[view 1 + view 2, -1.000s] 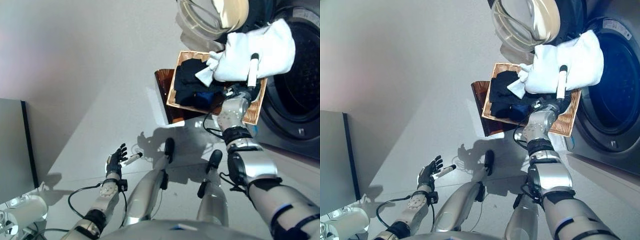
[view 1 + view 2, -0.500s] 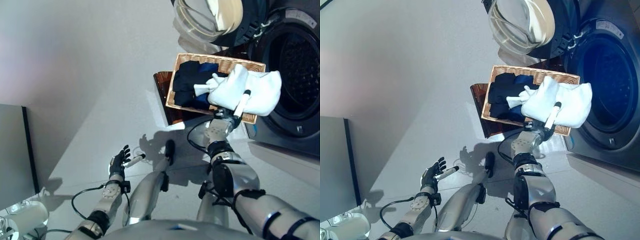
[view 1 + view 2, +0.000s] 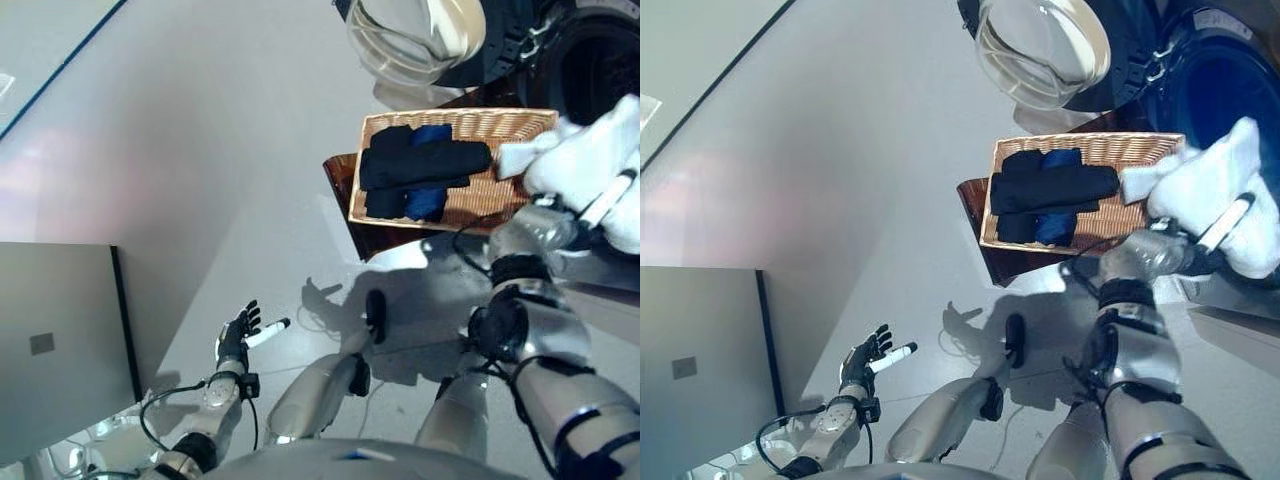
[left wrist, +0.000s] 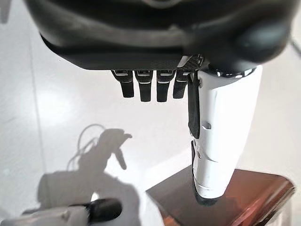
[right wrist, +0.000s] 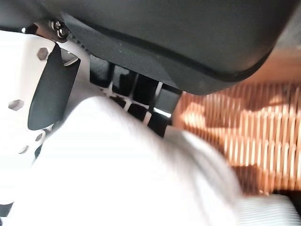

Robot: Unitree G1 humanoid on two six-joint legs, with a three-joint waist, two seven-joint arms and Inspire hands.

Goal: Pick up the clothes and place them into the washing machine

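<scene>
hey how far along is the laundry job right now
Nothing can be seen inside the washing machine yet, though its door is open. In hand: the right robot hand grips a white garment, lifted beside the drum opening. Left to do: put it in, then move the dark clothes lying in the wicker basket. The left robot hand hangs open and empty.

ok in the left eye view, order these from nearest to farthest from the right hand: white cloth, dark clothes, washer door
1. white cloth, held in the right hand itself, at the right edge.
2. dark clothes, in the basket, to the hand's left.
3. washer door, open, at the top.
</scene>
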